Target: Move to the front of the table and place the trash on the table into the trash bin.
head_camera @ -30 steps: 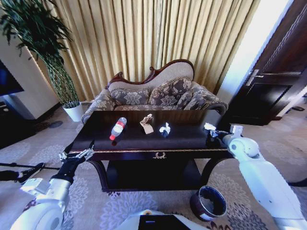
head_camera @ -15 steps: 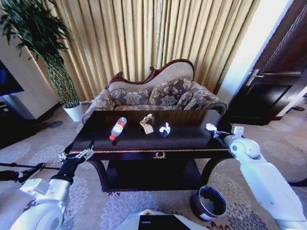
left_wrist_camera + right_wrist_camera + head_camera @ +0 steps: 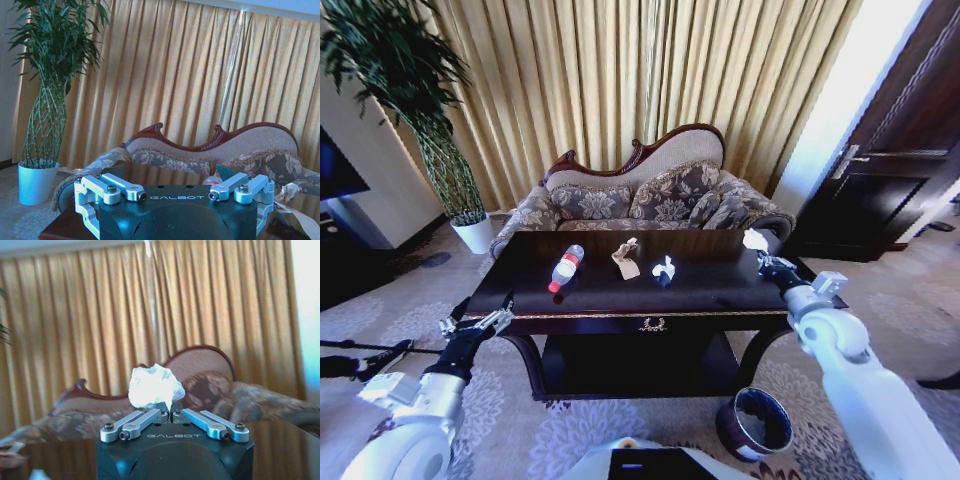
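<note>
Nearest, at five o'clock on the patterned carpet, stands the dark round trash bin (image 3: 754, 422), open-mouthed. At eight o'clock the left gripper (image 3: 480, 325) hovers by the worktop's corner, its metal fingers (image 3: 112, 186) spread wide. The glossy dark worktop (image 3: 710, 290) carries a clear bottle (image 3: 566, 267) with red label at nine o'clock, crumpled beige paper (image 3: 626, 258) near its middle and a small white wrapper (image 3: 664, 268) just beside that. At two o'clock the right gripper (image 3: 760, 252) has lifted off the worktop since a second ago, carrying a crumpled white wad (image 3: 754, 240); the wrist view shows its fingers (image 3: 134, 422) pinched under that wad (image 3: 155, 385). Beyond sits a brocade sofa (image 3: 650, 195).
</note>
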You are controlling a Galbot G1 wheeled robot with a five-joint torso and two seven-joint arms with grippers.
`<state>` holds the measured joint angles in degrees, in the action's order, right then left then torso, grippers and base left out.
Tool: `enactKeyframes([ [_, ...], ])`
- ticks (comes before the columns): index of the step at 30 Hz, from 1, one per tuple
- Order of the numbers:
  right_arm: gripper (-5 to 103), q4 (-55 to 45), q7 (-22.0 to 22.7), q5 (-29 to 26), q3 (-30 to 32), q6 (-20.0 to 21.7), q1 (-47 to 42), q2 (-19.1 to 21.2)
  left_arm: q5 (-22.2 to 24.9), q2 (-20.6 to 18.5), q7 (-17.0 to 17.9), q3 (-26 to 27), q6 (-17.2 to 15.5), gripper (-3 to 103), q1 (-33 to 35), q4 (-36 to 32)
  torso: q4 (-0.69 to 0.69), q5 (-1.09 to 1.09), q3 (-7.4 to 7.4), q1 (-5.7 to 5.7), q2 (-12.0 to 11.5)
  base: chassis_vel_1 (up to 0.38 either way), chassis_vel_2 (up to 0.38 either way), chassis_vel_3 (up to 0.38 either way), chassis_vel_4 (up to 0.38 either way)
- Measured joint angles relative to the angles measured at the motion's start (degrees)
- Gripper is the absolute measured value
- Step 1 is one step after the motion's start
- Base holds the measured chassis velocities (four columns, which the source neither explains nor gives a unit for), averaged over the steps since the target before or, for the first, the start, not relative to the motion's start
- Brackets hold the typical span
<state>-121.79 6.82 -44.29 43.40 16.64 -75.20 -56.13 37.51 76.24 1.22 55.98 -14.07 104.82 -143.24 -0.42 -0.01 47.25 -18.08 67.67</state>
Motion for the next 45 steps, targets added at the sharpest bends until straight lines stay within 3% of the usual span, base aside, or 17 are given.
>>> enactKeyframes([
  [10,0,-11.1,-1.8,8.5,-0.5,2.2,-10.3,-2.5,0.1,0.0,-0.1,0.4,0.1,100,0.3,0.0,-0.02,0.0,-0.01,0.01,0.0,0.0,0.0,0.0,0.0],
  [28,0,-10.1,-1.6,9.9,-0.5,3.8,-11.1,-3.6,-0.1,-0.3,-0.7,0.7,0.9,100,0.8,0.0,0.0,0.01,0.01,-0.01,0.0,0.007,-0.009,-0.009,0.011],
  [45,0,-8.9,-1.5,11.7,-0.5,3.8,-11.5,-4.4,-0.2,-0.2,-0.8,0.3,0.9,100,0.6,0.0,-0.01,0.01,0.0,0.01,0.0,0.149,-0.152,-0.153,0.158],
])
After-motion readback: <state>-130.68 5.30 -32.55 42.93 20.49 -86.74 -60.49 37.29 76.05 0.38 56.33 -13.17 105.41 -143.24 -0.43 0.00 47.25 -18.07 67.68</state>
